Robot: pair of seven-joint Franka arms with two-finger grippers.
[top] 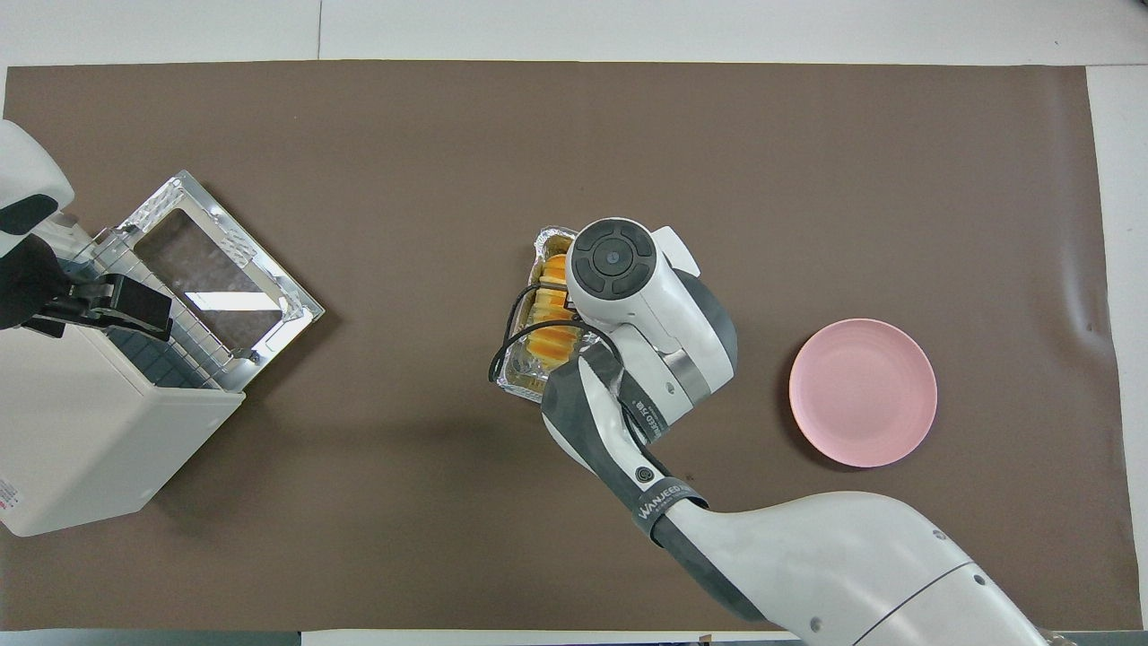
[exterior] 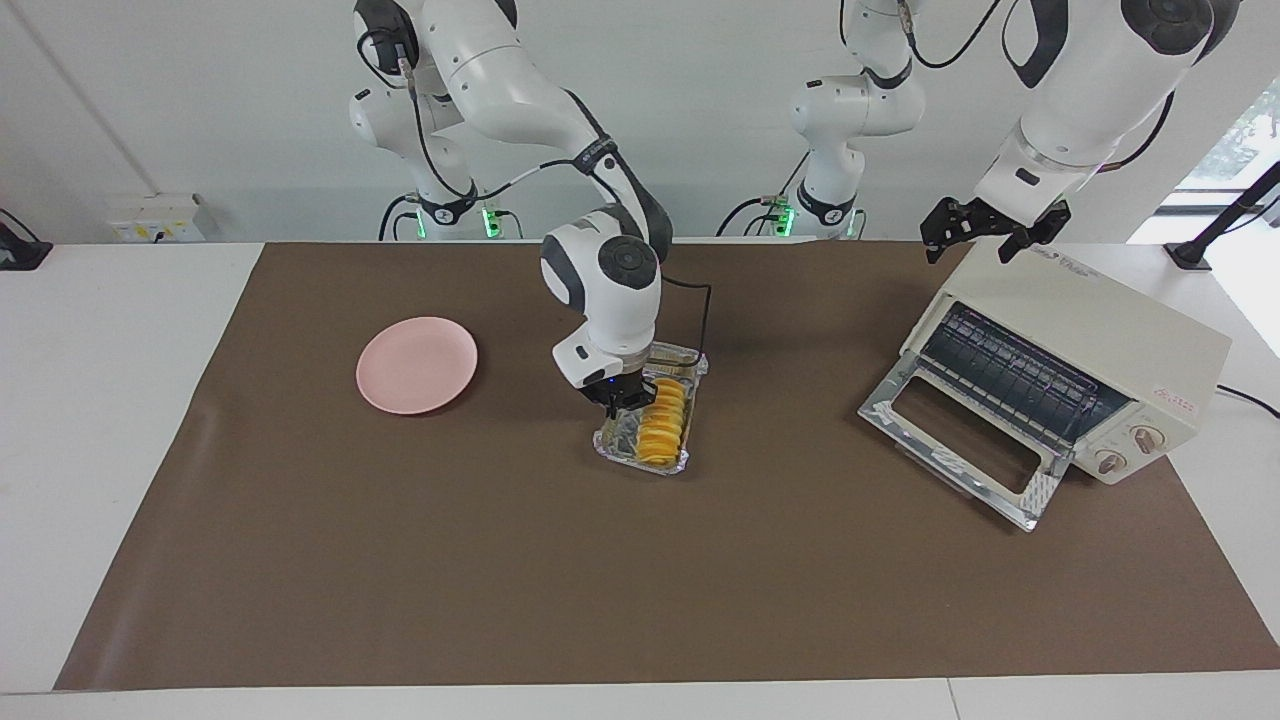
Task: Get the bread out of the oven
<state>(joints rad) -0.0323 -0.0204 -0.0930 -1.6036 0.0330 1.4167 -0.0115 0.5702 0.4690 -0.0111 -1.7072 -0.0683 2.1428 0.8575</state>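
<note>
The bread (exterior: 664,425), a golden ridged loaf, lies in a crinkled foil tray (exterior: 618,442) on the brown mat at the table's middle; it also shows in the overhead view (top: 549,318). My right gripper (exterior: 622,397) is down at the tray's rim on the side toward the right arm's end, shut on it. Its wrist hides the grip from above. The cream oven (exterior: 1100,330) stands at the left arm's end with its glass door (exterior: 960,440) dropped open and its wire rack bare. My left gripper (exterior: 985,235) hangs open over the oven's top edge.
A round pink plate (exterior: 416,364) lies on the mat toward the right arm's end, beside the tray. The brown mat (exterior: 640,580) covers most of the table. A cable loops from the right wrist over the tray.
</note>
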